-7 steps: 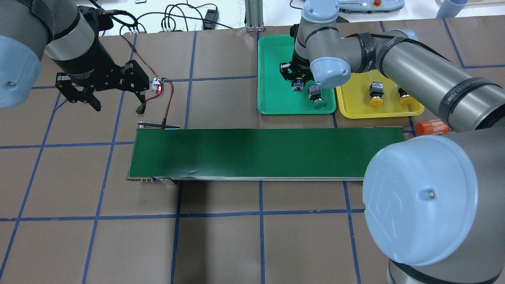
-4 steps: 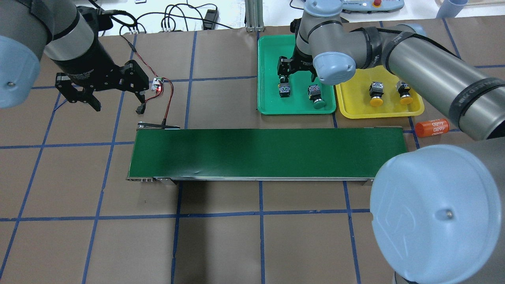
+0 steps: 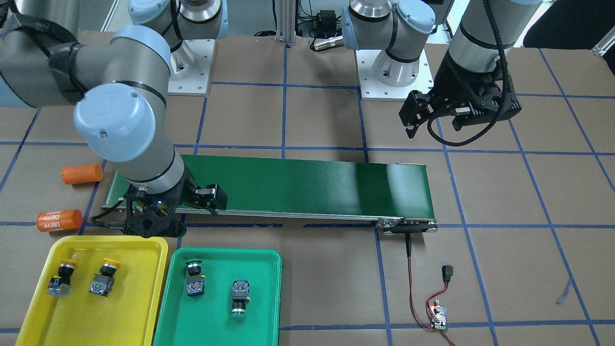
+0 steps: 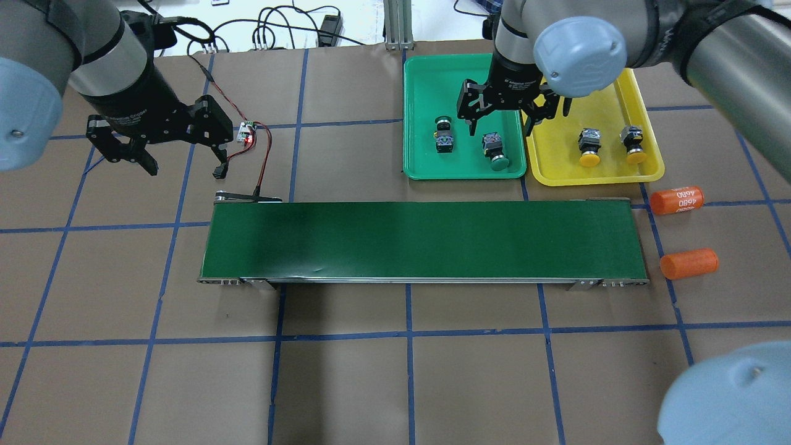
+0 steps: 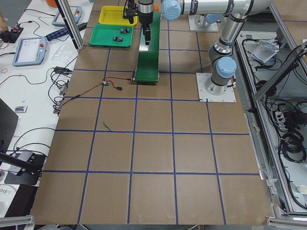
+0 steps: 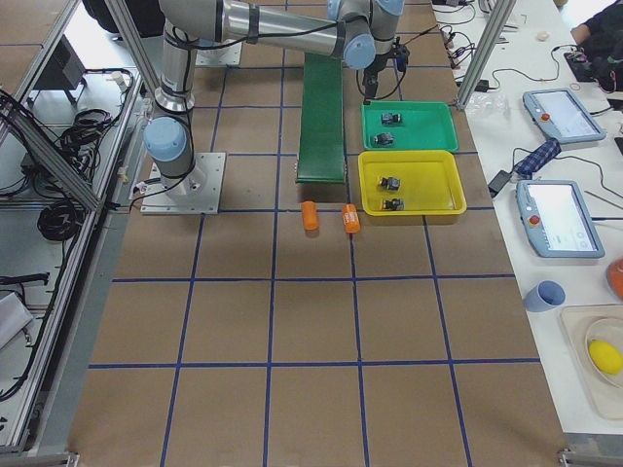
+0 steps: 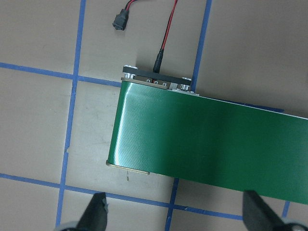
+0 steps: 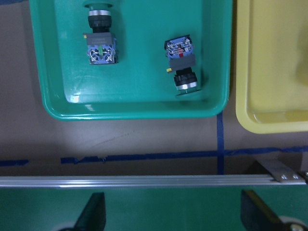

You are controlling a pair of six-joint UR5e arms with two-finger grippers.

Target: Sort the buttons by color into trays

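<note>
A brown table (image 4: 346,383) gridded with blue tape carries a green conveyor belt (image 4: 420,238). The right gripper (image 4: 499,127) hovers beside the green tray (image 4: 420,80), fingers spread, holding nothing. The left gripper (image 4: 184,168) hangs likewise.

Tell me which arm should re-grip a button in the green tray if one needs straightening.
Right. The right gripper hangs open beside the green tray and its buttons; the left gripper, also open, sits off the other end of the conveyor, by the loose wires.

Bright, even light from above, a pale sheen across the belt (image 3: 370,175), a small glint inside the green tray (image 8: 77,97), shadows soft and faint.
</note>
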